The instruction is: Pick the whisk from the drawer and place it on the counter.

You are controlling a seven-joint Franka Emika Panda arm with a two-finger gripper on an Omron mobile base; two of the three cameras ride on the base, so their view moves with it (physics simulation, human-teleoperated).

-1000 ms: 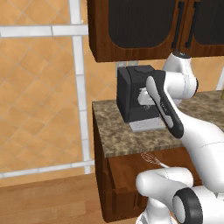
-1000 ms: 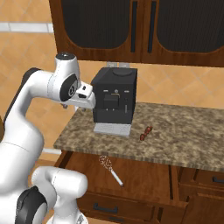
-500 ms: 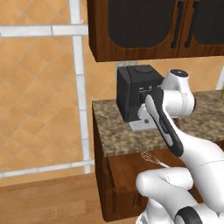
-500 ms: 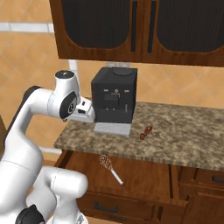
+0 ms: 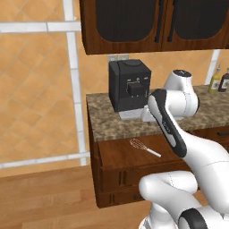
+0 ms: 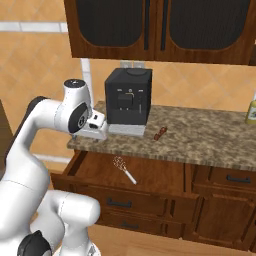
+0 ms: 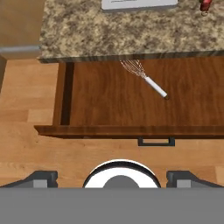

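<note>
The counter is running across the top of the hand view, and the drawer is standing open beneath it. The whisk is lying on the drawer floor, upper centre-right of frame, well above the gripper. Its long axis is slanting: wire head pointing upper left under the counter edge, handle trailing lower right. The fingers are sitting wide apart, holding nothing.

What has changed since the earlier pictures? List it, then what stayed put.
The arm has swung back from the coffee machine and lowered, bringing the tool toward the near left edge of the counter, above the open drawer. Nothing was taken hold of. The whisk lies where it did in the drawer; the coffee machine stayed put.
</note>
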